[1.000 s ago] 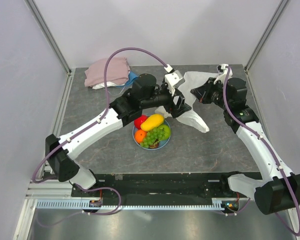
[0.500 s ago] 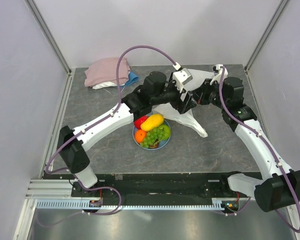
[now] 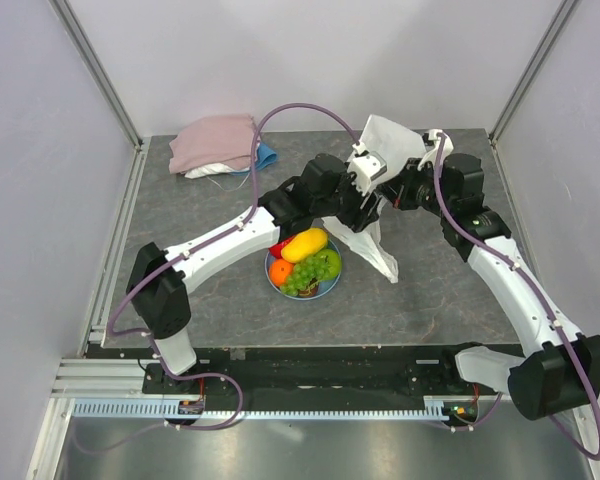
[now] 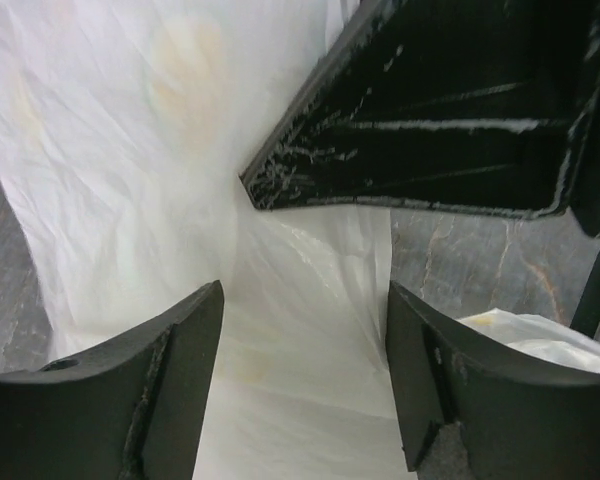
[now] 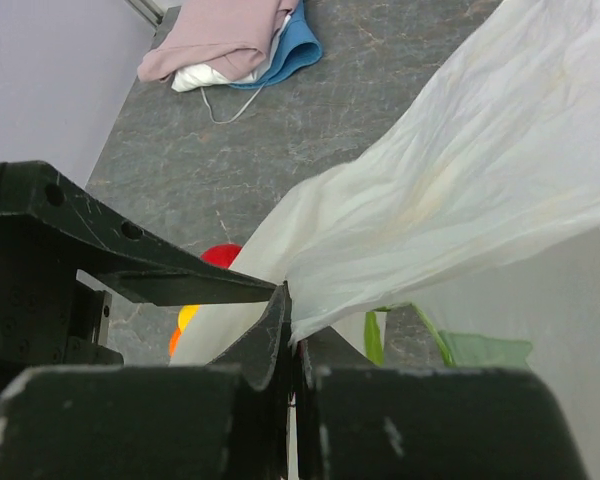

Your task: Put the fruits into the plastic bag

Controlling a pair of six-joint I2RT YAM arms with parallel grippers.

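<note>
1. Bare table (image 3: pixel 440 290) lies open on the near right side. The pink cloth (image 3: pixel 215 142) sits in the far left corner, well apart from both my arms.
2. My right gripper (image 5: pixel 292 320) is pinched together on an edge of the bag (image 5: pixel 460 190), holding part of it raised above the table.
3. My left gripper (image 4: pixel 302 292) stands apart with bag film between its fingers, just beside the right gripper.
4. The fruits (image 3: pixel 305 258) lie heaped on the plate (image 3: pixel 326 290), near my left gripper on its near side, outside the bag.
</note>
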